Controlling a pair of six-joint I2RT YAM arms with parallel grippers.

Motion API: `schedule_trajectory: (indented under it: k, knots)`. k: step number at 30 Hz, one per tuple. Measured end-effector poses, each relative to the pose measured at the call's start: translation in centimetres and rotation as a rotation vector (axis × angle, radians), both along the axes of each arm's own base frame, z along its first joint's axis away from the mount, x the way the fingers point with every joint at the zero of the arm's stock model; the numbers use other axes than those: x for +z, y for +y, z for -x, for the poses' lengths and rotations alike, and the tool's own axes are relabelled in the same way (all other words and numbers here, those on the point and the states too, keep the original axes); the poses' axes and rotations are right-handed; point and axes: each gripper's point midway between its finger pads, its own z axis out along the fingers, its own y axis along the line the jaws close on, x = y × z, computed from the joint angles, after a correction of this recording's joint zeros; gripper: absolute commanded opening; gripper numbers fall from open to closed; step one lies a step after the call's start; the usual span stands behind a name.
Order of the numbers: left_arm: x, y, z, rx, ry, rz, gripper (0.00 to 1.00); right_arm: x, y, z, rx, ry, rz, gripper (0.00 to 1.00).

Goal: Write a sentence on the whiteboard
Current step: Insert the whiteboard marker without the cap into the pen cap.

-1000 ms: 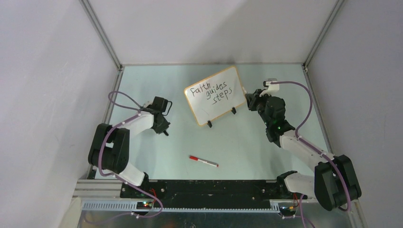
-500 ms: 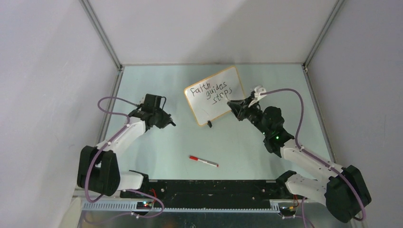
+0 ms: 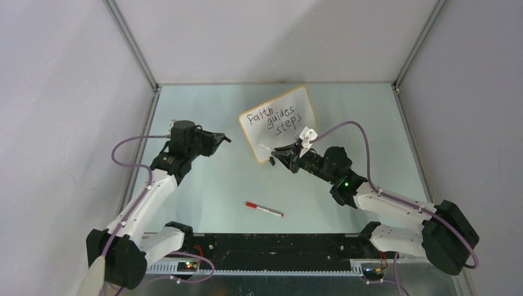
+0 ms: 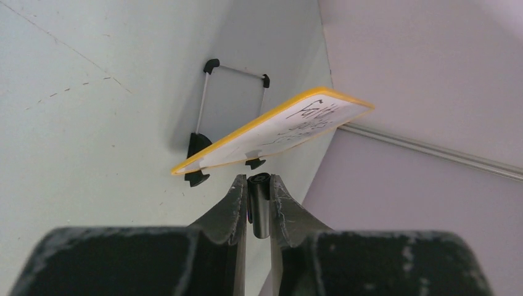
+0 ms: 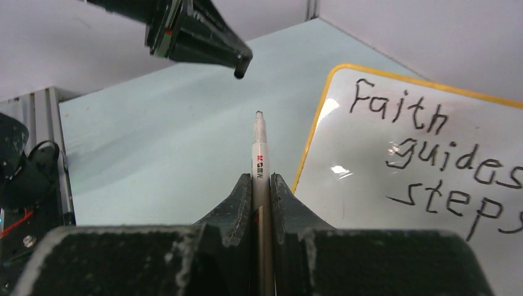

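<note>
The whiteboard (image 3: 277, 123) stands tilted at the back middle of the table, with the sentence (image 3: 271, 121) "faith guides steps" in black on it. My right gripper (image 3: 276, 152) is shut on a white marker (image 3: 266, 148) and holds it in front of the board's lower left corner, tip pointing left. In the right wrist view the marker (image 5: 259, 148) sticks out of my right gripper (image 5: 260, 177), left of the whiteboard (image 5: 370, 185) and the sentence (image 5: 432, 142). My left gripper (image 3: 226, 139) is shut on a black marker cap (image 4: 259, 197), left of the board. The cap's open end faces the marker tip.
A red-and-white marker (image 3: 264, 209) lies on the table in front of the arm bases. The left wrist view shows the board (image 4: 277, 126) edge-on with its black feet and wire stand (image 4: 234, 92). Grey walls close the back and both sides.
My right gripper has carried the marker from the board's right side across to its lower left corner. My left gripper has risen and swung right toward the board with the cap.
</note>
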Motion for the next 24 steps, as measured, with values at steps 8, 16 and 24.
schedule_trajectory:
  k: [8,16,24]
  knots:
    - [0.8,0.0,0.1,0.024,-0.011,0.041,0.00,-1.7,3.2,1.6,0.096,-0.010,0.075,0.00]
    - [1.1,0.0,0.3,0.040,-0.009,0.069,0.00,-0.9,5.6,0.9,0.060,-0.011,0.086,0.00]
    - [1.0,-0.5,0.5,0.028,-0.003,0.082,0.00,-0.8,7.0,0.3,0.017,0.008,0.104,0.00]
